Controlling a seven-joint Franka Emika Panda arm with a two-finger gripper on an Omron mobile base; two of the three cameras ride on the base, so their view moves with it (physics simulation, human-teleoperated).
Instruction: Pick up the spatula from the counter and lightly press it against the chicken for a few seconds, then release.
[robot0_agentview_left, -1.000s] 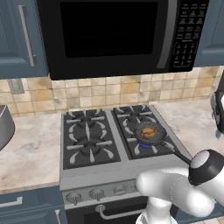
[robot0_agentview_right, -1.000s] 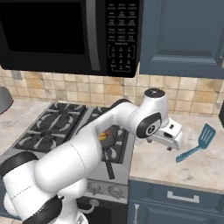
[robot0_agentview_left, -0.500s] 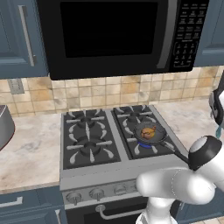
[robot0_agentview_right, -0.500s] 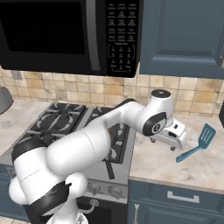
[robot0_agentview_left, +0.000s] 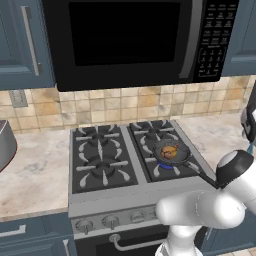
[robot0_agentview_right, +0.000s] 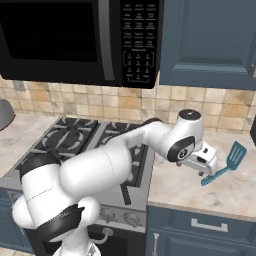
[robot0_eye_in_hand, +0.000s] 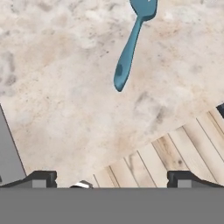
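The fingers (robot0_eye_in_hand: 41, 179) stand spread wide with nothing between them, hovering over the worktop (robot0_eye_in_hand: 65, 87) near its front edge. The teal spatula (robot0_eye_in_hand: 129, 48) lies flat at about 12 o'clock from them in the hand view, handle end nearest and blade farthest. It looks light, stiff and slick. The slim handle lies low on the stone, so mid-handle seems the best hold, pinched across its width. Nothing lies beside it. The chicken (robot0_agentview_left: 170, 151) sits in a pan (robot0_agentview_left: 186, 159) on the stove (robot0_agentview_left: 100, 165), whose long handle points to 4 o'clock and could snag the swing back.
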